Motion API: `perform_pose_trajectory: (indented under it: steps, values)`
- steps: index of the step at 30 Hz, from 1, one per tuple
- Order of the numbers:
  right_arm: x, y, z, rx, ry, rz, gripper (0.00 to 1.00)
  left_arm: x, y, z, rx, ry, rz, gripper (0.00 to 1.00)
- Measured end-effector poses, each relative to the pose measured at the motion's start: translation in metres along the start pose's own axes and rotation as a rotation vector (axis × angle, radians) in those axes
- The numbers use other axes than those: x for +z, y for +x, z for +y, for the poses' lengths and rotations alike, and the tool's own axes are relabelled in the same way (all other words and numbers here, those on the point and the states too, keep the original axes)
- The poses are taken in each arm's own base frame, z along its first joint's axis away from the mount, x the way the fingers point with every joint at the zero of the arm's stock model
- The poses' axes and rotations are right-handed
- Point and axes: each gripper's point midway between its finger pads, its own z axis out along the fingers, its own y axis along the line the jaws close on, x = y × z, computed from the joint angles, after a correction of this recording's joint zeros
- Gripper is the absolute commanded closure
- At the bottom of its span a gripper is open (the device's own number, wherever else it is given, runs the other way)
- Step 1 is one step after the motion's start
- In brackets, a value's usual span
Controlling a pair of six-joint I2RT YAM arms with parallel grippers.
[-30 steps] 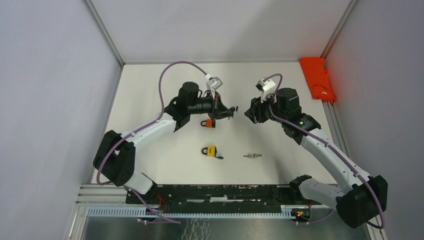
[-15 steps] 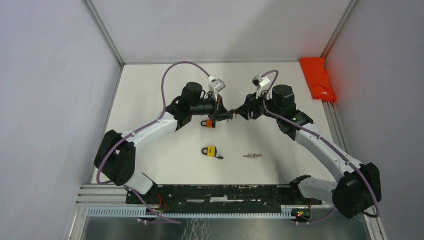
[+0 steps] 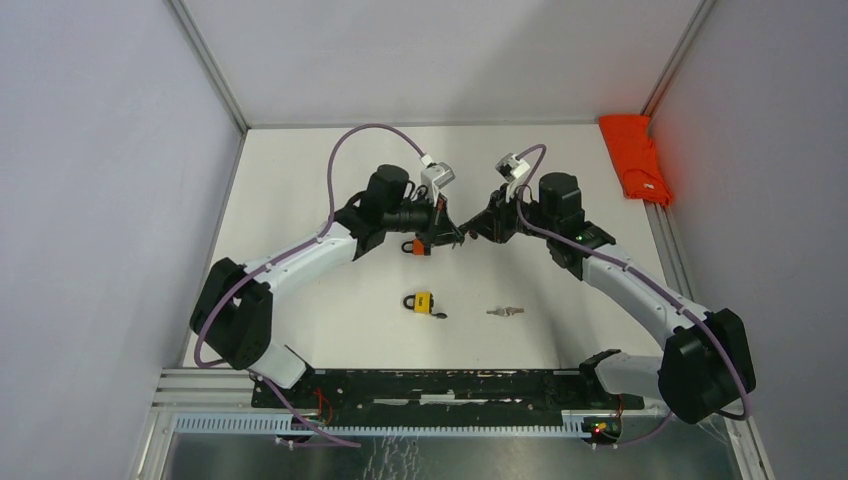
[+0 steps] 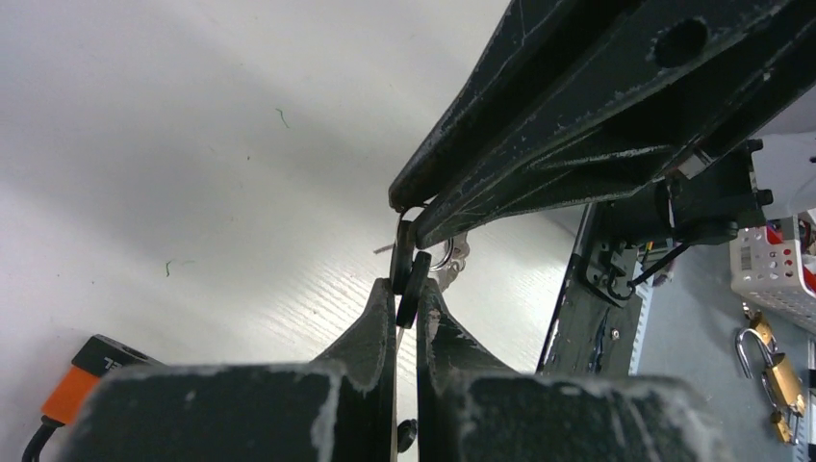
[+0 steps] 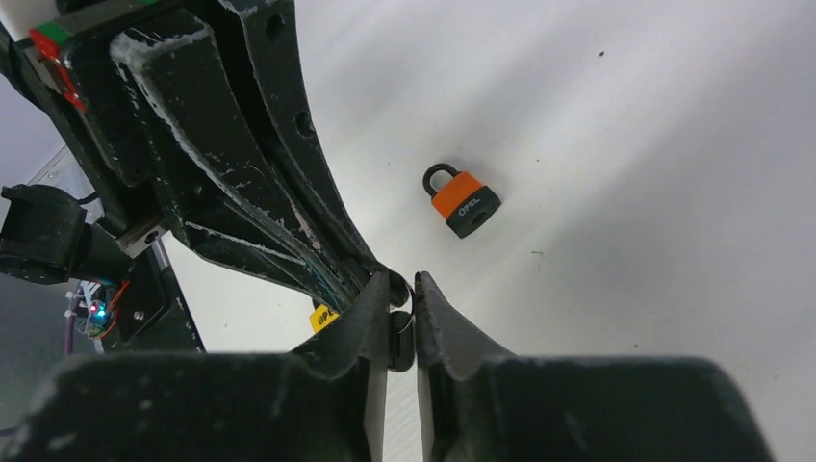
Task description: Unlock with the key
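Overhead view, close wrist views, shared orange padlock [image 5: 462,204]

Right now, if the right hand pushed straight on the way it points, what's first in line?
The key, already inside the right hand. Right behind it, the left hand, tip to tip and clamped on the same key. No free travel that I can see.

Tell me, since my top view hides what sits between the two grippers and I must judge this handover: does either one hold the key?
Observer: Left wrist view: the left gripper is shut on a dark key.
Operator: And the right?
Observer: Right wrist view: the right gripper pinches that same key from the opposite side.
Operator: Where's the lock?
Observer: The orange padlock lies flat on the table, shackle closed, touched by neither gripper.
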Motion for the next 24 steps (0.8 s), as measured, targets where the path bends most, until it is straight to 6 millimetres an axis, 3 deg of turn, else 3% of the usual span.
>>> perform_pose_trajectory:
  steps: [4,15,24]
  values:
    - [-0.002,0.009,-0.001,-0.001,-0.004,0.01,1.0,0.002,0.006,0.003,-0.009,-0.006,0.03,0.98]
    - [-0.006,0.014,-0.008,-0.022,0.032,0.009,1.0,0.007,0.004,0.004,-0.006,0.0,0.046,0.96]
    - [-0.013,0.023,-0.014,-0.023,0.088,0.018,1.0,0.012,0.003,0.005,-0.009,0.001,0.058,0.84]
